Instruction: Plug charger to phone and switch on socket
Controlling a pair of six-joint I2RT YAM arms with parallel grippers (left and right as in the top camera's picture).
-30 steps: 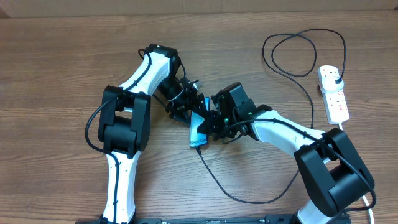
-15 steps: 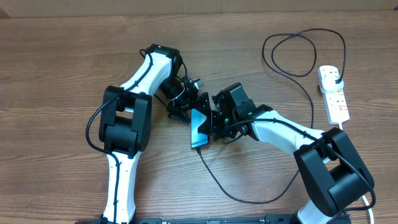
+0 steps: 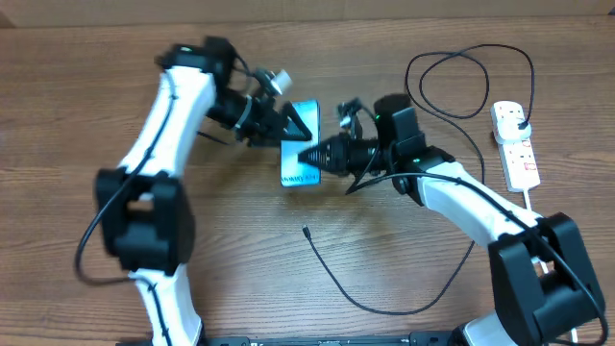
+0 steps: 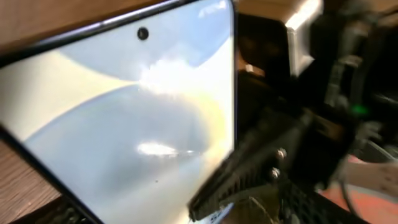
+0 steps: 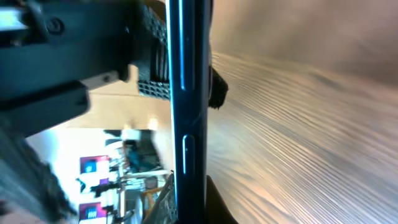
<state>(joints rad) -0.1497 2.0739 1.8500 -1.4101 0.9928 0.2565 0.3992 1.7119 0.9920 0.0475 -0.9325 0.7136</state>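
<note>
In the right pincer [image 3: 307,154], one phone [image 3: 297,165]

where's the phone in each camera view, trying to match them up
Overhead: the phone lies near the centre, a little above the middle of the picture.
Left wrist: the phone's lit screen fills the left and centre of the picture.
Right wrist: the phone is seen edge-on, a dark vertical strip just left of centre.
Shared landmark: the wooden table shows in all three.
</note>
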